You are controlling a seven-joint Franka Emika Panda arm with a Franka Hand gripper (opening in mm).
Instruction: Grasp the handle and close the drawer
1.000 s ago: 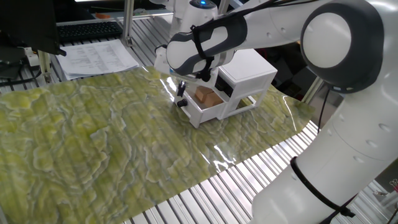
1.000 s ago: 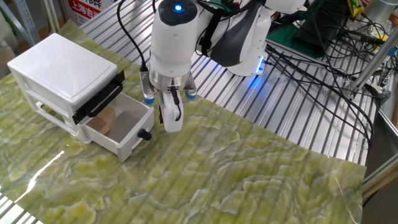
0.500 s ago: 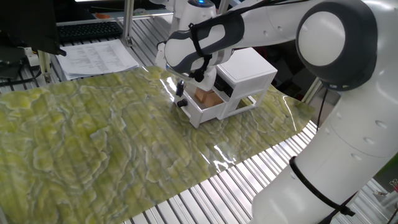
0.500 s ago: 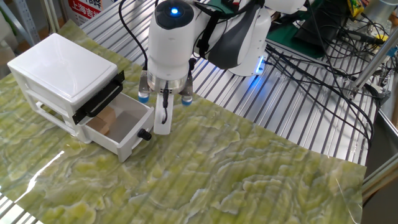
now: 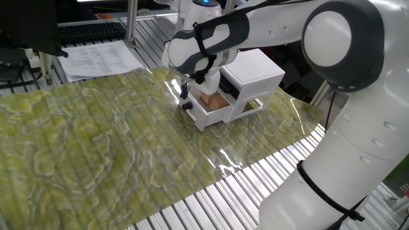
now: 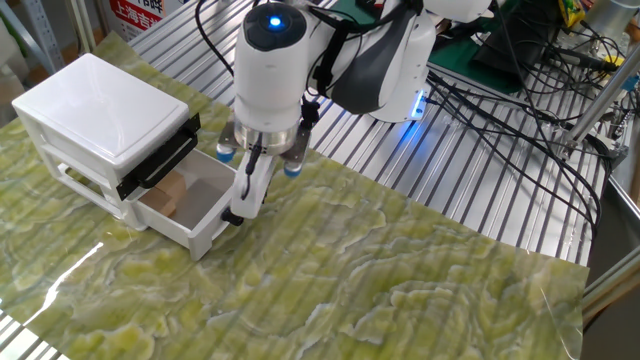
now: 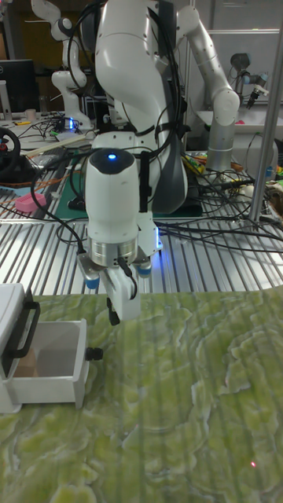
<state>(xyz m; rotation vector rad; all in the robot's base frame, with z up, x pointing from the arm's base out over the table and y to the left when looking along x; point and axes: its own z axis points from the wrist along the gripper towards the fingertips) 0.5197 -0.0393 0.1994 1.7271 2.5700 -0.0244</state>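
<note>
Bright, sharp frames; glare on tablecloth (image 5: 225, 161).

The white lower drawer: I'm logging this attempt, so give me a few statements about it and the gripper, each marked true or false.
1. The white plastic lower drawer is pulled open. True.
2. A brown block lies inside it. True.
3. The small black knob handle is clamped between the fingers of the gripper. False: in the tall fixed view the fingertips hang above the knob, apart from it.
4. The cabinet stands on bare metal slats. False: it stands on the green patterned mat.
</note>
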